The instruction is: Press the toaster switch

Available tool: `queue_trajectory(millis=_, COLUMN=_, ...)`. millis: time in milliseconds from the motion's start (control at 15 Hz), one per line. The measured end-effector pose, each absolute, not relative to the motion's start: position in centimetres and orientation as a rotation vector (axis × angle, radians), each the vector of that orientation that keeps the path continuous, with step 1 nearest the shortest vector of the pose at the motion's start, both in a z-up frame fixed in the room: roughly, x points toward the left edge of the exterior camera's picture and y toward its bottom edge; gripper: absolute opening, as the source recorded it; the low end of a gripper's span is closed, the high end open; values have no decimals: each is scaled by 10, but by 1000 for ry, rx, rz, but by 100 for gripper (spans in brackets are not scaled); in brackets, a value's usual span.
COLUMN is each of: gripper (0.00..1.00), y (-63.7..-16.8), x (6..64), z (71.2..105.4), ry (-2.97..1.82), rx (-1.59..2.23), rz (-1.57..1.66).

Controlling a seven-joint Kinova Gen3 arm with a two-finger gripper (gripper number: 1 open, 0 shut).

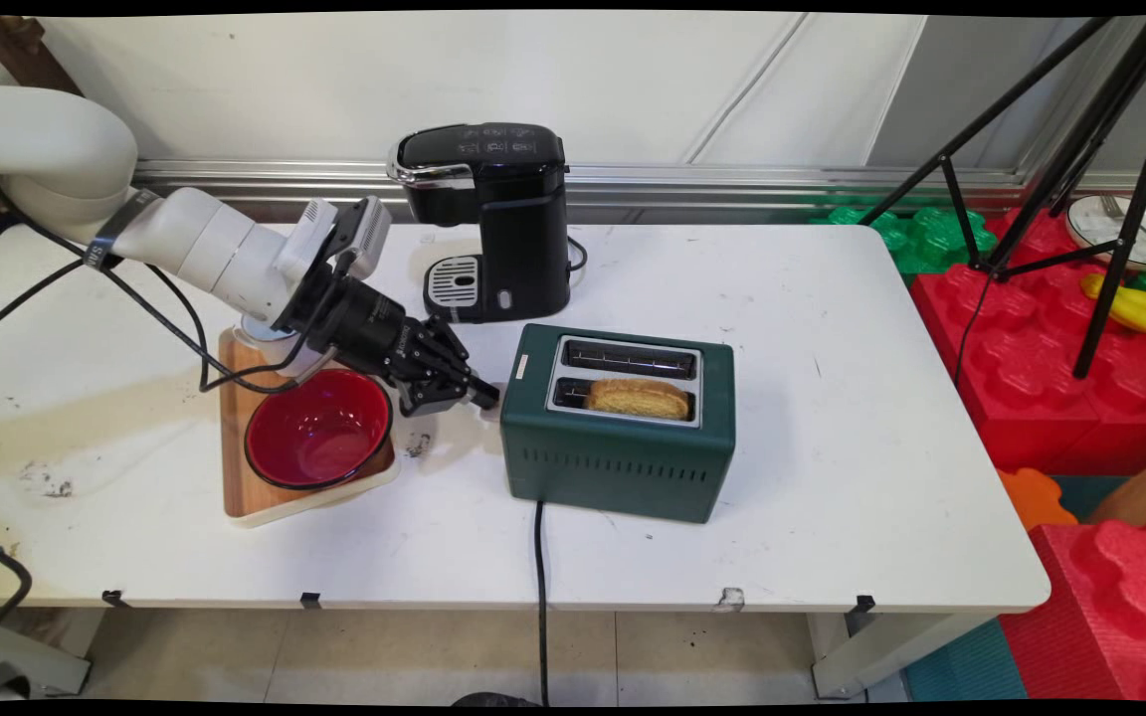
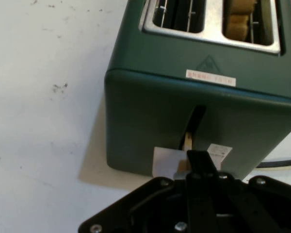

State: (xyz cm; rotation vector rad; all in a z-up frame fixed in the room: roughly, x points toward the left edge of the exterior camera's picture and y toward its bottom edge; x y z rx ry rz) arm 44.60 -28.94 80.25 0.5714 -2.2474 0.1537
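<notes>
Main view, left to right.

- A rectangular wooden board [image 1: 235,438] lies on the white tabletop [image 1: 832,447]. A glossy red bowl with a dark rim [image 1: 280,438] sits on it, empty as far as can be seen.
- The black two-finger hand [image 1: 481,395] reaches low over the bowl's far right rim, pointing right. Its tip is at the left end face of a dark green two-slot metal toaster [image 1: 613,457].
- A black single-cup coffee machine [image 1: 503,229] stands behind the hand, nearer the wall and apart from it.
- The toaster's near slot holds a slice of browned toast [image 1: 638,398] with its top edge above the slot. The far slot looks empty.
- A black power cord [image 1: 539,597] runs from the toaster's near face over the tabletop edge.
- Beyond the tabletop on the right are a black tripod [image 1: 1060,149] and red foam blocks [image 1: 1031,328].

Hand view:

- The hand [image 2: 200,162] has its fingers pressed together into one narrow black tip, with no gap showing and nothing pinched between them.
- The tip sits against the toaster [image 2: 150,121] end face, at the bottom of the vertical lever slot [image 2: 196,121].
- A pale lever stub [image 2: 188,141] shows in the slot just above and beside the tip. Contact looks likely, but I cannot tell for certain.
- A white sticker [image 2: 165,162] is on the face just to the left of the tip.
- The toast [image 2: 242,19] is visible at the top of this view.
</notes>
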Motion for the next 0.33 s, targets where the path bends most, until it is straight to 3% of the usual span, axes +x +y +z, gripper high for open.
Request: queue_trajectory(millis=333, gripper=0, y=-288, x=449, z=798, ry=-2253, rx=577, rz=148)
